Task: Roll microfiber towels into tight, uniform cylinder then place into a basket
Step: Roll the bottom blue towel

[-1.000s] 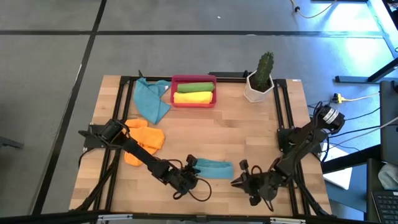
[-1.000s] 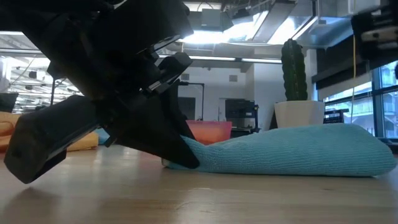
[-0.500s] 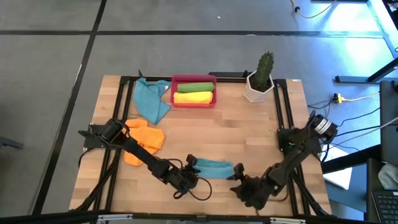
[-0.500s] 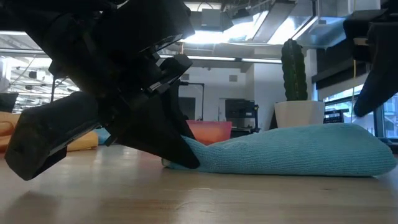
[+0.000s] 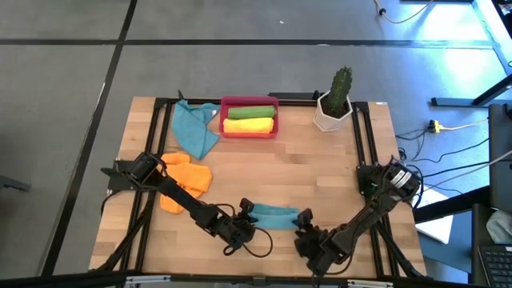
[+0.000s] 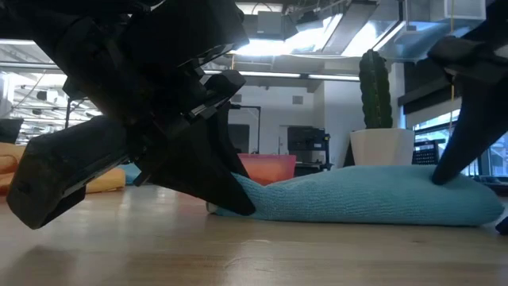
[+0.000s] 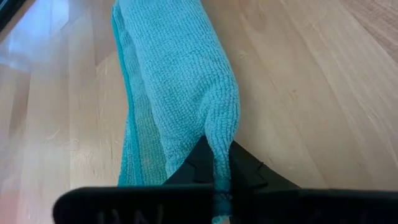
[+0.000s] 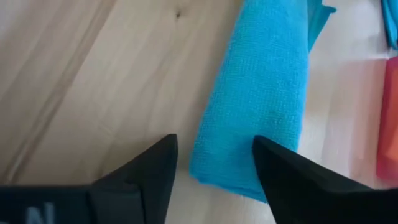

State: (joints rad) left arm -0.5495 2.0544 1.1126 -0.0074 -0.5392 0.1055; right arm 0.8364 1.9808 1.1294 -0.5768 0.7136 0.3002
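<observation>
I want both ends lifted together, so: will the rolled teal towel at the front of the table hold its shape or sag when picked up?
The rolled teal towel looks soft knit, so it will likely sag mid-span. The left end effector is shut on one end, whose layers may loosen. The right end effector straddles the other end, open; nothing suggests slipperiness or much weight.

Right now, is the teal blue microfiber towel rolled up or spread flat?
Rolled: the teal blue microfiber towel lies as a thick cylinder.

A green columnar cactus is seen upright in a white hexagonal pot near the far right corner of the light wooden desk. A black metal frame is laid along the desk's edges.
</observation>
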